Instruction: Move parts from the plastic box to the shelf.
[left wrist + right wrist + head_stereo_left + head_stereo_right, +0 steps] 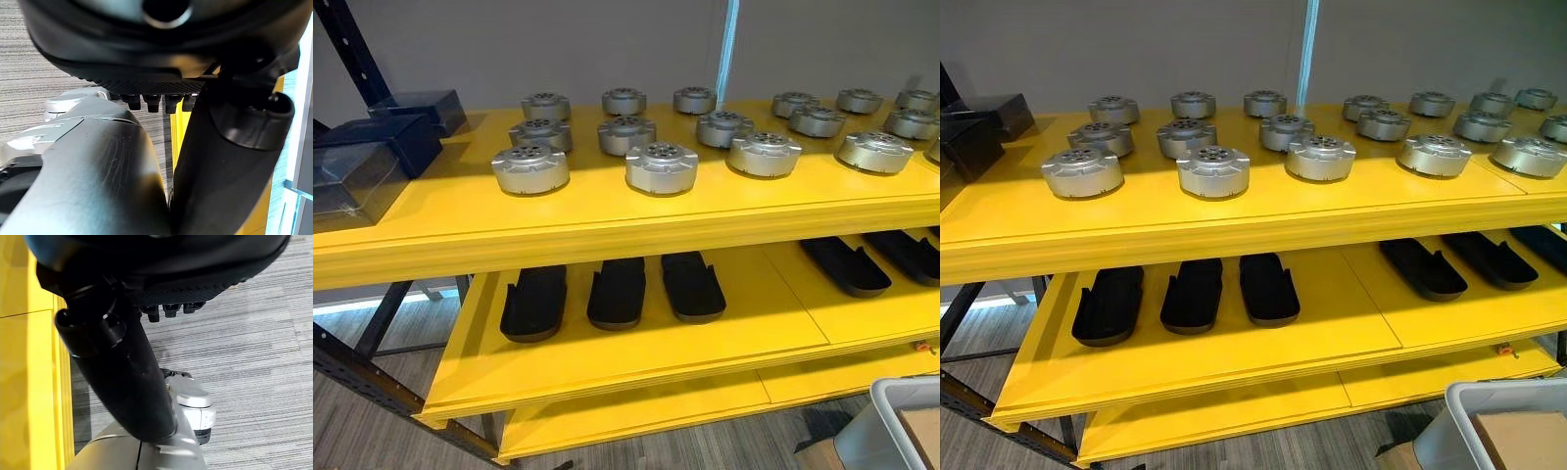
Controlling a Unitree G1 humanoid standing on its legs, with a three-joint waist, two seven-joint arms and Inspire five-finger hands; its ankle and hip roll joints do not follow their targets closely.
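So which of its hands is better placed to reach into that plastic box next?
Right, probably. The plastic box sits low on the robot's right side, in front of the shelf, so the right robot hand likely has the shorter reach. Both it and the left robot hand hang open and empty.

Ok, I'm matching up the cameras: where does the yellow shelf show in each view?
Left eye view: yellow shelf spans the picture in tiers.
Right eye view: the same, across the picture.
Left wrist view: a narrow strip past the left hand.
Right wrist view: a broad band beside the right hand.
Shared landmark: grey striped carpet.
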